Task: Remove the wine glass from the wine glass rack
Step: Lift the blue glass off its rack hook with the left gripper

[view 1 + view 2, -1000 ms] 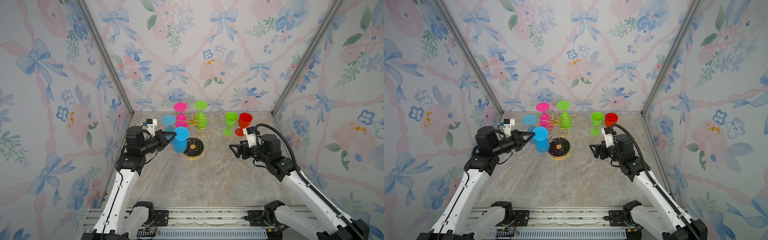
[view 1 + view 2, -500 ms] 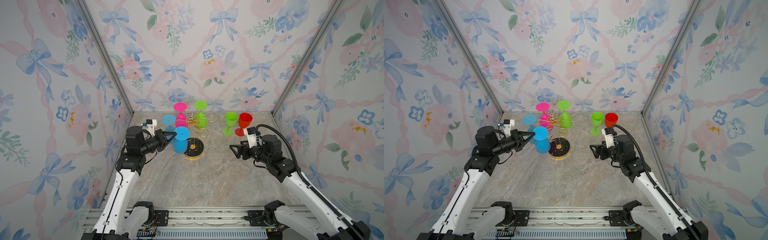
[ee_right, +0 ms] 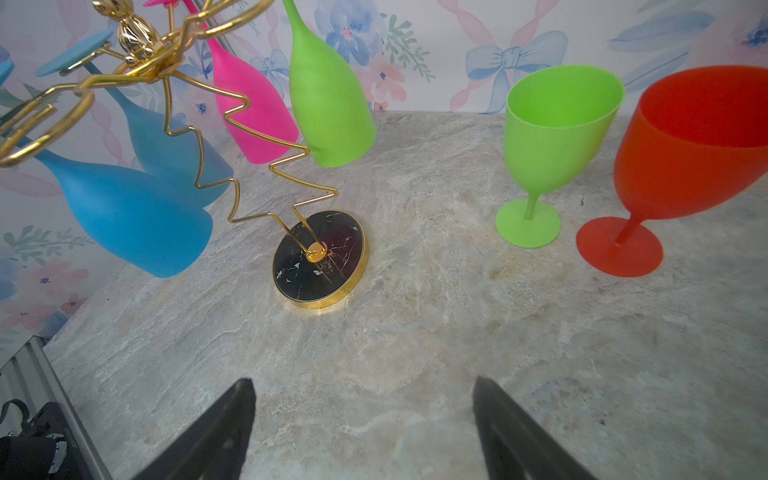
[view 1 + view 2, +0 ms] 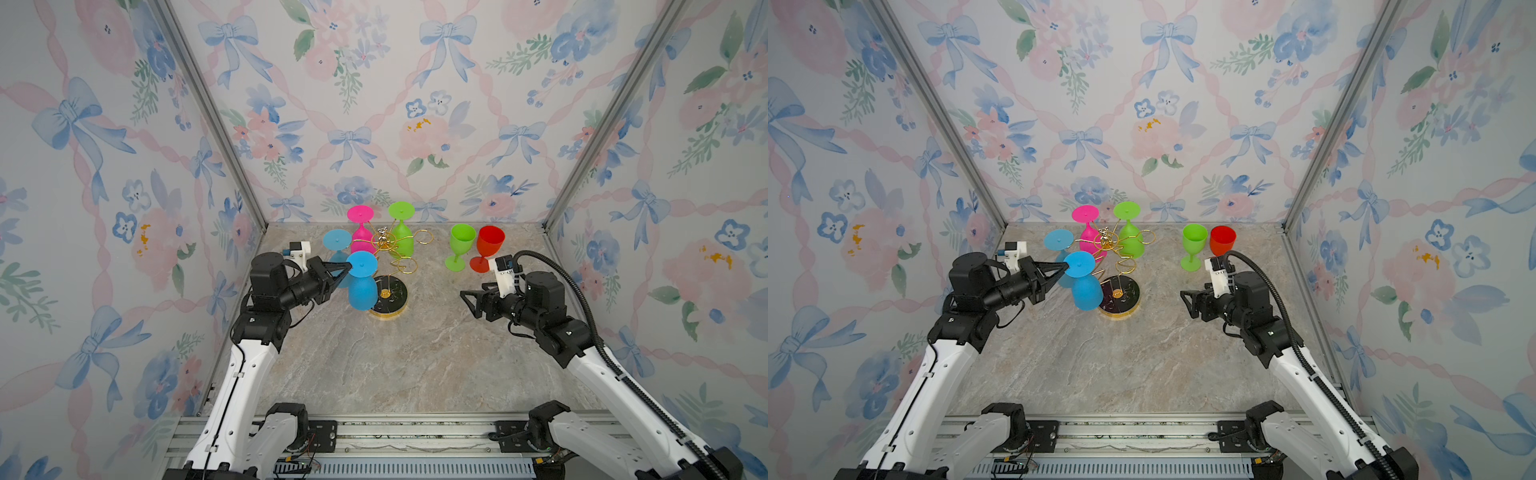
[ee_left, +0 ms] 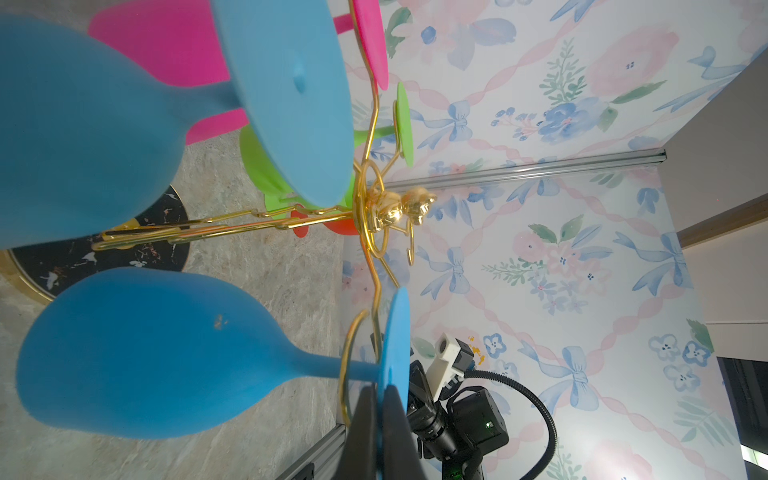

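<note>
– Seeing this in both top views: my left gripper (image 4: 341, 271) is pinched on the foot rim of the blue wine glass (image 4: 362, 293). That glass hangs bowl-down on the arm of the wine glass rack (image 4: 392, 296) nearest my left arm. The rack stands toward the back of the table (image 4: 395, 365), left of centre.
– Right side?
– My right gripper (image 4: 469, 303) hovers over bare marble, well apart from the rack. Jaws are wide with nothing in them. Behind it the green goblet (image 4: 461, 243) and red goblet (image 4: 490, 247) stand upright, just beside each other.
– Does the left wrist view confirm the grip?
– Yes. The fingers (image 5: 361, 436) are nearly together with the foot disc's edge between them. The stem of the blue wine glass (image 5: 145, 353) runs through a gold ring of the wine glass rack (image 5: 386, 208), so it's on the rack. The second blue glass (image 5: 83, 124) hangs next to it, with the pink glass (image 5: 166, 41) beyond.
– Right wrist view?
– The black fingertips of the right gripper (image 3: 361, 382) are far apart, with only marble between them. The black, gold-rimmed base of the wine glass rack (image 3: 320, 262) is ahead. Four glasses hang on it: two blue, the pink one and a green hanging glass (image 3: 328, 95). The green goblet (image 3: 557, 137) and red goblet (image 3: 698, 145) stand on the table apart from the rack.
</note>
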`<state>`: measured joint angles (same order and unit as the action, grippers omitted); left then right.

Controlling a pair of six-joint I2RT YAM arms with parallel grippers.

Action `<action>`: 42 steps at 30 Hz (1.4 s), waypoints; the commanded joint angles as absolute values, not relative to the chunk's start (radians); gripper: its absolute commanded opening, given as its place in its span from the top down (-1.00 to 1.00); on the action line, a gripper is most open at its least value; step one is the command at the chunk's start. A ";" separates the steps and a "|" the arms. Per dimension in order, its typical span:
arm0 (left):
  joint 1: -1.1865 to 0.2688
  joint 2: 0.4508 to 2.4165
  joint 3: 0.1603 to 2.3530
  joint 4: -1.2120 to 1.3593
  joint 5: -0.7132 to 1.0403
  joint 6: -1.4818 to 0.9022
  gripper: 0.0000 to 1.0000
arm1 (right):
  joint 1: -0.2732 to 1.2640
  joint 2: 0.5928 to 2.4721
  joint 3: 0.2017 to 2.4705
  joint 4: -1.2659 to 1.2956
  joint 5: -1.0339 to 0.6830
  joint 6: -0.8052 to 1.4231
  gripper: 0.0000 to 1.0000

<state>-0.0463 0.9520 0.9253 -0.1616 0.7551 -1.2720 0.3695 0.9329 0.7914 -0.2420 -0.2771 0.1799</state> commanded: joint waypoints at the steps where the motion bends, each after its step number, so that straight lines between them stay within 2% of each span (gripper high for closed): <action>1: -0.055 0.945 0.940 -0.140 0.736 -1.312 1.00 | 0.379 0.917 0.773 -0.238 -0.268 0.193 -0.69; 26: -0.121 0.934 0.956 -0.144 0.580 -1.452 1.00 | 0.378 0.893 0.777 -0.255 -0.265 0.197 -0.69; 42: -0.211 0.947 1.002 -0.175 0.446 -1.485 1.00 | 0.378 0.885 0.772 -0.253 -0.265 0.201 -0.69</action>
